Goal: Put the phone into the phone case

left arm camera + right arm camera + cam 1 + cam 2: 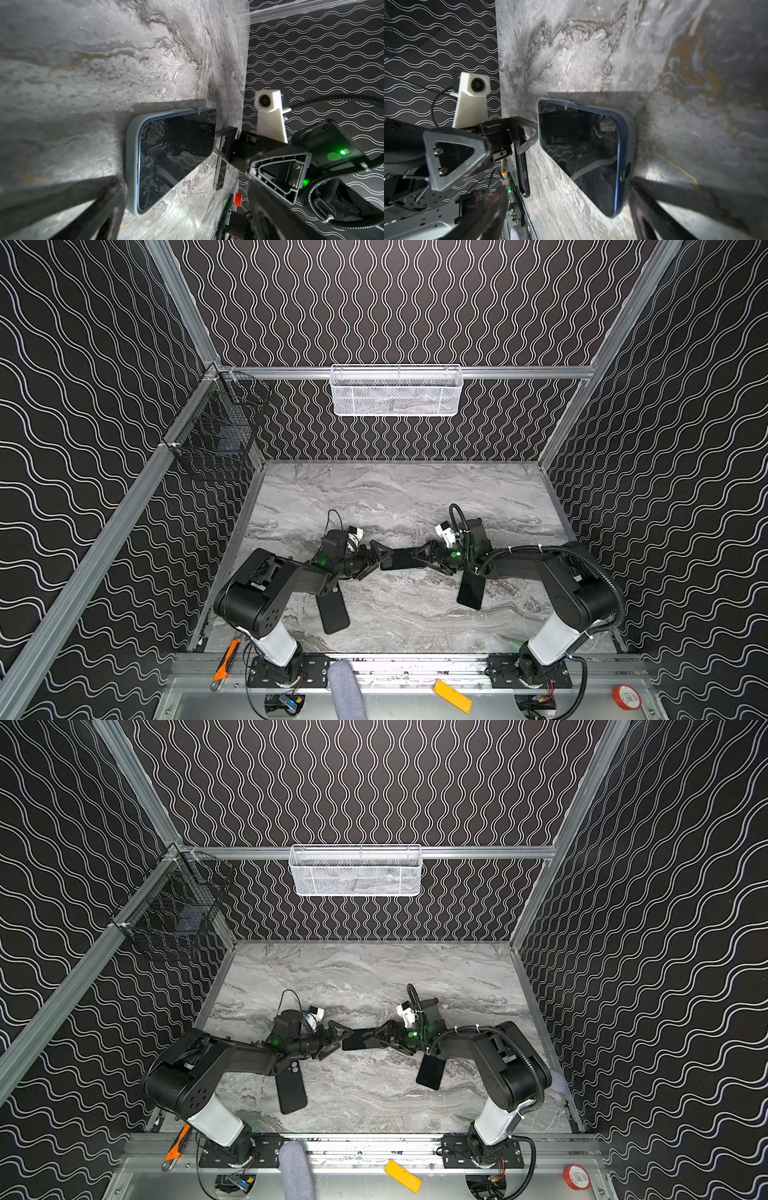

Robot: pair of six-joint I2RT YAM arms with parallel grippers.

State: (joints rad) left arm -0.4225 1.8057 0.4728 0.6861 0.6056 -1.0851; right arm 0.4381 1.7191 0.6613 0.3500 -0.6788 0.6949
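Observation:
The phone, dark screen up with a blue rim, lies in the pale grey phone case at mid-table. My left gripper is open and straddles the phone's left end. One finger is beside the case corner and the other stands well clear. My right gripper is open at the phone's right end. One finger sits close to the case there. At that end the phone's blue edge stands above the case rim.
A black phone-shaped slab lies under the left arm, another under the right wrist. A white mesh basket and a black wire basket hang on the walls. An orange cutter, yellow piece and red tape roll lie on the front rail.

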